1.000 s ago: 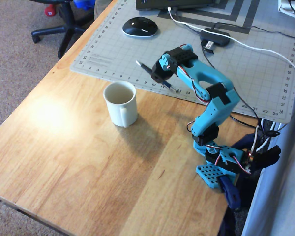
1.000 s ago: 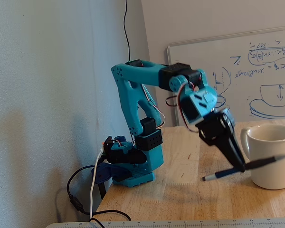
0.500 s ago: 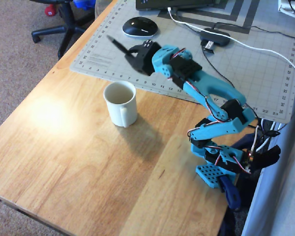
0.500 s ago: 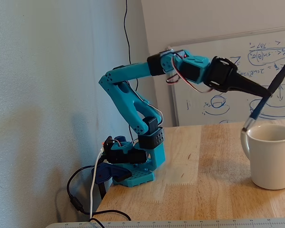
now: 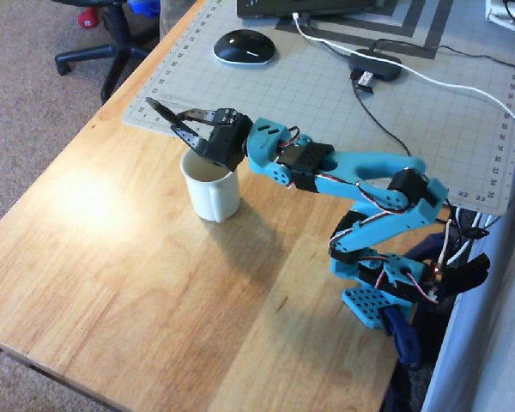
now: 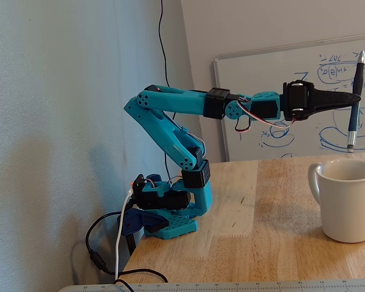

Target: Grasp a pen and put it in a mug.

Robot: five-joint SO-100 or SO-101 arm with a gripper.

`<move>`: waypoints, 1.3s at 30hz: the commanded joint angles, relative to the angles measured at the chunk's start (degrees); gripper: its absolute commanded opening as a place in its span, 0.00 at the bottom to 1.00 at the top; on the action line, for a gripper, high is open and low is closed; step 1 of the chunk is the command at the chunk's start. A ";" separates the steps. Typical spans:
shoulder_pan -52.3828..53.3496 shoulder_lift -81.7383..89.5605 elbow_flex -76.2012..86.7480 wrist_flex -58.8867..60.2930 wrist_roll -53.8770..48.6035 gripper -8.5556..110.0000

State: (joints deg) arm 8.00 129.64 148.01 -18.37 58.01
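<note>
In the fixed view my gripper (image 6: 355, 96) is shut on the dark pen (image 6: 353, 121) and holds it upright. The pen's lower end hangs just above the rim of the off-white mug (image 6: 350, 201), over its opening. The mug stands on the wooden table with its handle towards the arm. In the overhead view the gripper (image 5: 178, 120) is over the far rim of the mug (image 5: 213, 196). There the pen (image 5: 159, 106) shows foreshortened as a short dark stick past the jaws.
A grey cutting mat (image 5: 326, 112) lies behind the mug with a black mouse (image 5: 244, 45), a USB hub (image 5: 375, 66) and a white cable (image 5: 446, 86). The arm's base (image 5: 386, 292) is clamped at the table's right edge. A whiteboard (image 6: 280, 79) leans behind.
</note>
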 commanded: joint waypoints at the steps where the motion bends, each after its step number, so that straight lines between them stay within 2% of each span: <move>1: -0.62 1.58 1.41 -3.69 0.62 0.08; 16: -0.44 -0.88 11.07 -4.31 -0.18 0.09; 24: -0.62 -0.18 10.46 -3.69 -0.18 0.22; 32: -0.62 8.61 10.90 -3.25 -1.32 0.13; 35: -0.62 11.34 11.07 0.70 -5.19 0.12; 39: -0.70 16.44 9.58 14.68 -13.71 0.12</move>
State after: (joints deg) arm 7.82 140.27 160.14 -12.83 50.54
